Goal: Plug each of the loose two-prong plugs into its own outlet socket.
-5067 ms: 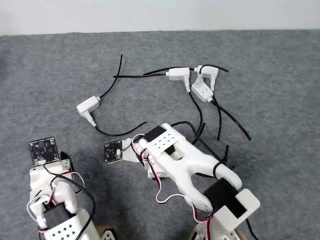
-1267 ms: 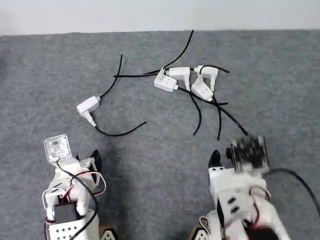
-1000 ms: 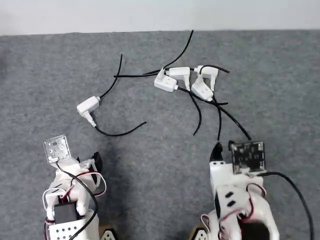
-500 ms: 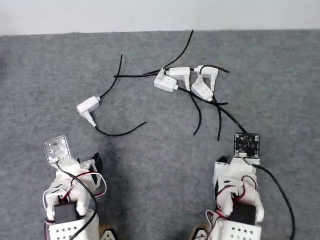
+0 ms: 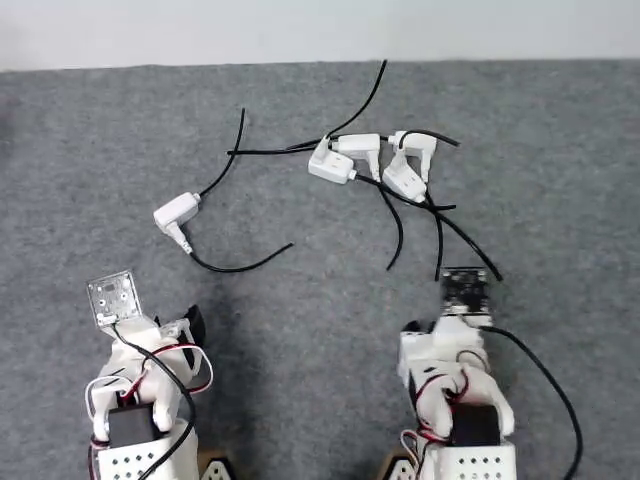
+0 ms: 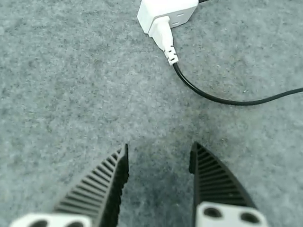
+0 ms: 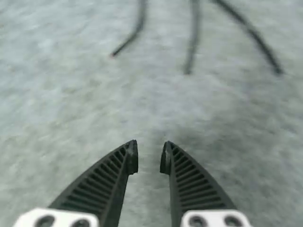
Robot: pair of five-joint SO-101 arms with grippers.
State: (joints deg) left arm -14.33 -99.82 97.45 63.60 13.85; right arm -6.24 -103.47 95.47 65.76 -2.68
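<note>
Smooth white plastic sockets (image 5: 176, 211) and glossy black cords (image 6: 227, 100) lie on a matt, rough grey carpet (image 5: 310, 330)

Grey felt mat (image 5: 560, 150) meets a pale wall (image 5: 300, 30) behind.

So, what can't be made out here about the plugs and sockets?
High view: the cluster of plugs and sockets is too small and overlapping to tell which prongs are seated.
Left wrist view: the white socket block is cut off by the top edge.
Right wrist view: the black cables are blurred and run off the top edge, so their plugs cannot be traced.
</note>
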